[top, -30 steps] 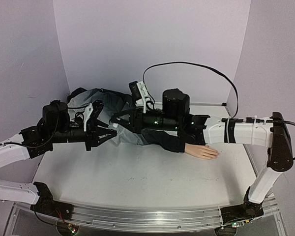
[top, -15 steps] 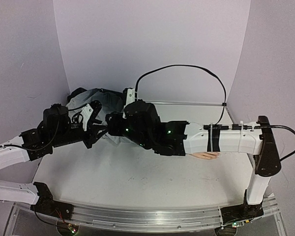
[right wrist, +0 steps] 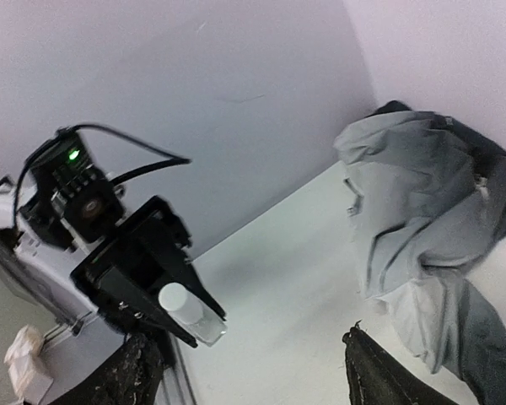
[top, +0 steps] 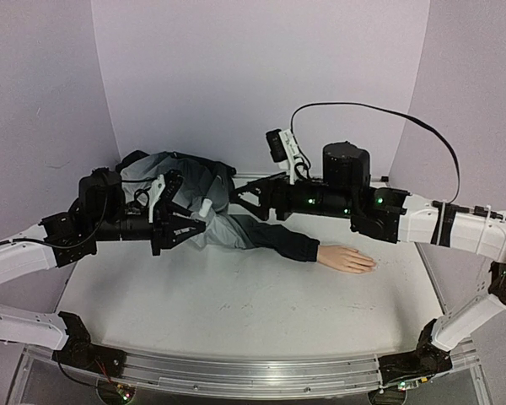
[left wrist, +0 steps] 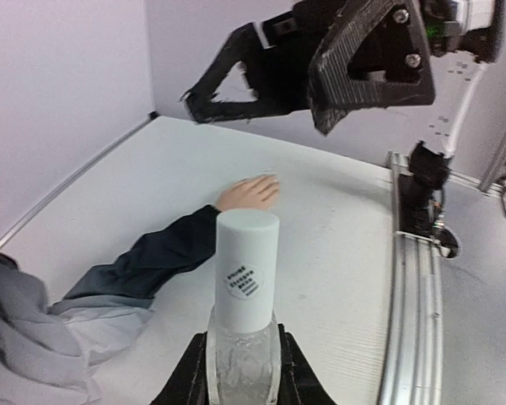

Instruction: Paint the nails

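The pale mannequin hand (top: 347, 258) lies flat on the table and sticks out of a dark grey sleeve (top: 274, 238). Its nails are too small to make out. It also shows in the left wrist view as the hand (left wrist: 249, 192). My left gripper (top: 190, 226) is shut on a small whitish bottle (left wrist: 246, 270), held upright above the table with its white cap on; it appears as the bottle (right wrist: 190, 312) in the right wrist view. My right gripper (top: 240, 198) hovers open to the bottle's right, above the sleeve, with nothing between its fingers (right wrist: 131, 380).
A crumpled grey jacket (top: 185, 181) lies at the back left, joined to the sleeve. A metal rail (left wrist: 409, 287) runs along the table's edge. Purple walls close the back and both sides.
My right gripper has opened wide. The right arm swung low across the sleeve and hand, then rose back toward the rear right, uncovering the hand. The left gripper and bottle barely moved.
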`<state>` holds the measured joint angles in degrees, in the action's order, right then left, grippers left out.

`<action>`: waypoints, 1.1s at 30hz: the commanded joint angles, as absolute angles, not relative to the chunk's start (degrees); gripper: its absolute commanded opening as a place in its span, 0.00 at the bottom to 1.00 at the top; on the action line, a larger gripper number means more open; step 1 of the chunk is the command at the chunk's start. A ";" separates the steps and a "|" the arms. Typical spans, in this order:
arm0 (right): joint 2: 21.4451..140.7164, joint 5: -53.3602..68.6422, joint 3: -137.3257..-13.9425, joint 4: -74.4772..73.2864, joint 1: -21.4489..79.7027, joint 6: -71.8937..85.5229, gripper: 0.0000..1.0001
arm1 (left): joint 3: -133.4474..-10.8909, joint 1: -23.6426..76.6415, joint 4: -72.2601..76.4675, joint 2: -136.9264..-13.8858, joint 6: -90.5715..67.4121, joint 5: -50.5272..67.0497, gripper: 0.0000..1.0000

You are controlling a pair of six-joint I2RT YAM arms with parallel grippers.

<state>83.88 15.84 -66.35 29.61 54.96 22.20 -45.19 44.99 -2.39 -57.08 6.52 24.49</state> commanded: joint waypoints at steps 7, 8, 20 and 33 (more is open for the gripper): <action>90.16 50.00 -70.93 39.12 56.34 18.33 0.46 | -51.71 45.07 0.97 -62.57 1.91 55.47 0.00; 90.46 50.61 -71.16 39.76 56.34 18.81 0.44 | -51.80 45.09 0.97 -62.70 1.81 56.20 0.00; 93.51 52.60 -73.21 44.31 56.34 22.24 0.30 | -51.65 45.18 0.97 -62.75 2.06 57.22 0.00; 97.00 49.28 -73.17 46.49 57.86 23.64 0.00 | -51.06 45.09 1.05 -60.95 2.28 48.71 0.00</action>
<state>94.96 50.94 -71.18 42.68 56.40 22.33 -48.66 44.88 -2.35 -63.00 1.19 54.37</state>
